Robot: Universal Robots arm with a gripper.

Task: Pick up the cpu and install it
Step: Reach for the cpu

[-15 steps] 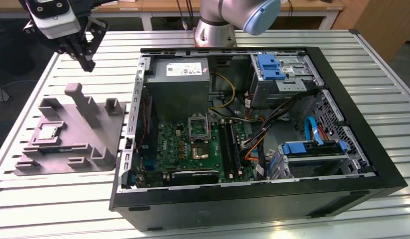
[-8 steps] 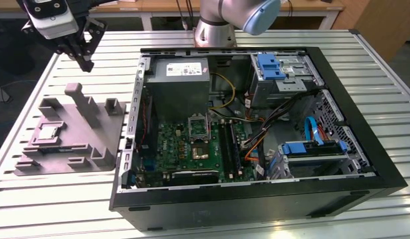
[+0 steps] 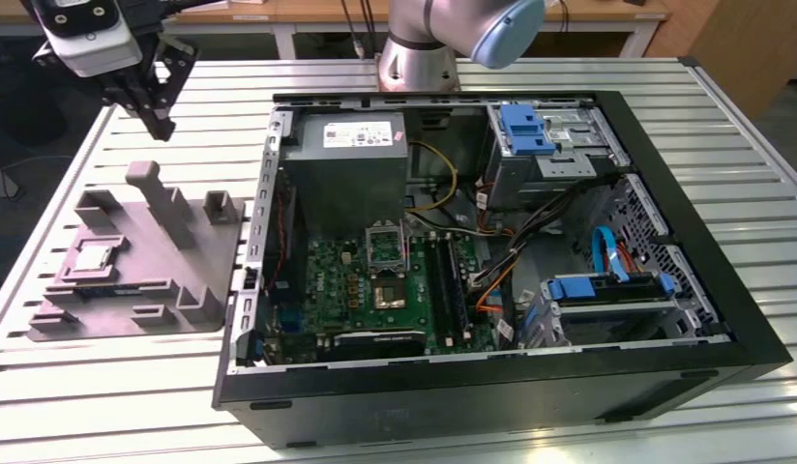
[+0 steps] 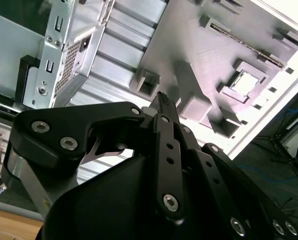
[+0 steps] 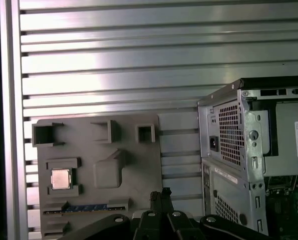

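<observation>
We are seeing the square, silver-topped cpu lying in a moulded pocket of the matte grey tray on the ribbed metal table. Our gripper is hovering near the tray, jaws pressed together, gripping nothing.

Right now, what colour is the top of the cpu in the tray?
Pale silver-grey; the cpu shows best in the first wrist view.

The end effector hangs raised, closed tight and empty.

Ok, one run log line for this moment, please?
end effector: shut, empty | cpu: in tray | status: not picked
</observation>
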